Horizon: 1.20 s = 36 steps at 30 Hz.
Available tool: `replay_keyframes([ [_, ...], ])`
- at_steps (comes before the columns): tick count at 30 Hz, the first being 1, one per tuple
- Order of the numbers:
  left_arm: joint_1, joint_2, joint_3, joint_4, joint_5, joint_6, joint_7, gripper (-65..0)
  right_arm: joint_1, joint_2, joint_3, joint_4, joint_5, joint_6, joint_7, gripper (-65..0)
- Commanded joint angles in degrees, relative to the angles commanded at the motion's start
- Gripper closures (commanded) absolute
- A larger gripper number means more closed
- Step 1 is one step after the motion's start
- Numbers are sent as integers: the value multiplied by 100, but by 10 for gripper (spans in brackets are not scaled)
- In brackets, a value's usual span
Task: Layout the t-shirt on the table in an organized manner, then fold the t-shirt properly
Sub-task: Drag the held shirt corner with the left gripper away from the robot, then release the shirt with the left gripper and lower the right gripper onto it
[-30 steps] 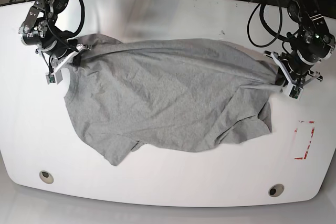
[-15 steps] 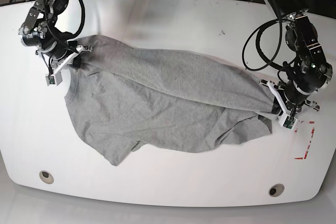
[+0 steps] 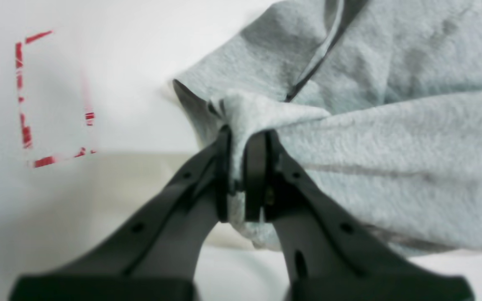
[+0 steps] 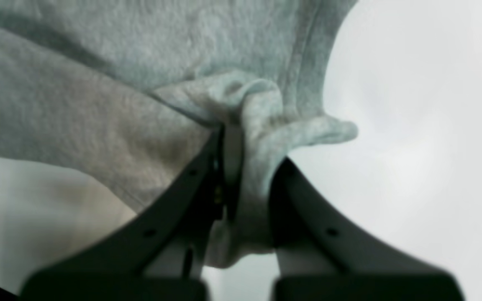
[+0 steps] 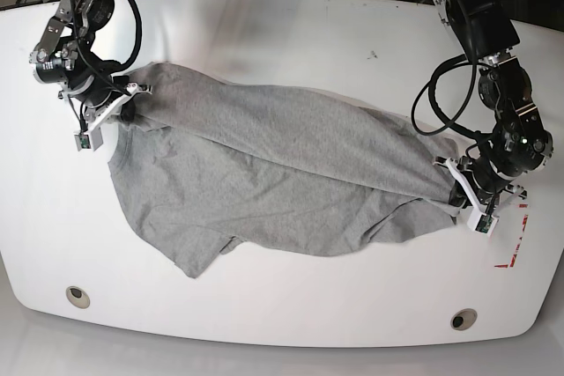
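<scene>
Across the middle of the glossy white table [image 5: 282, 24] lies the grey t-shirt [image 5: 264, 182], crumpled and wrinkled, with a raised ridge of cloth stretched between the two arms. On the base view's right, the left gripper [image 3: 241, 167] has its jaws pressed together on a bunched fold at the shirt's edge; on that view's left, the right gripper [image 4: 245, 175] pinches a similar wad at the opposite end, near the neck opening. The shirt looks part-way through being laid out, not yet flat. To do this step well, both arms should probably pull apart evenly and low, keeping the cloth taut enough to shed wrinkles without dragging the loose lower part into new folds, then release only once the fabric rests flat. A red dashed rectangle [image 5: 511, 235] sits just beside the left gripper, close to the table's curved edge, so little room is left outward there. Bare tabletop opens toward the far edge and the near edge, where two round grey grommets [image 5: 77, 297] sit
</scene>
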State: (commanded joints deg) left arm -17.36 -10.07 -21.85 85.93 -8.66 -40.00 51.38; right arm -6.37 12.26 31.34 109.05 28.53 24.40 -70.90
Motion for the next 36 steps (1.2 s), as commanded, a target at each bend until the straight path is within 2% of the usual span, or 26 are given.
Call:
replay_keyframes([
  [3,-97,0,0,-79,0,0,0,-51,88,0,-9,9,0,-9,0,0],
  [6,-114,0,0,-88,0,0,0,-113,105,9,-9,9,0,-9,-9,-23],
  [10,-123,0,9,-88,0,0,0,-275,114,9,-9,70,0,-26,-9,-179],
  [12,-123,9,9,-79,0,0,0,-396,114,9,0,193,0,-35,-9,-311],
  [13,-123,0,9,-70,0,0,0,-422,105,9,0,229,0,-35,-9,-336],
  [14,-114,0,9,-62,0,0,0,-488,97,9,9,281,0,-35,-9,-401],
  [17,-88,0,9,-62,-9,0,0,-606,79,9,9,343,0,-18,-9,-488],
  [19,-79,-9,9,-53,-9,0,0,-650,70,9,26,387,0,-18,-9,-496],
  [26,-70,-123,0,237,0,0,0,-650,-158,0,44,510,123,-9,0,-484],
  [36,105,-132,-9,835,-18,0,-9,-650,-853,-141,993,475,1697,-9,0,-484],
])
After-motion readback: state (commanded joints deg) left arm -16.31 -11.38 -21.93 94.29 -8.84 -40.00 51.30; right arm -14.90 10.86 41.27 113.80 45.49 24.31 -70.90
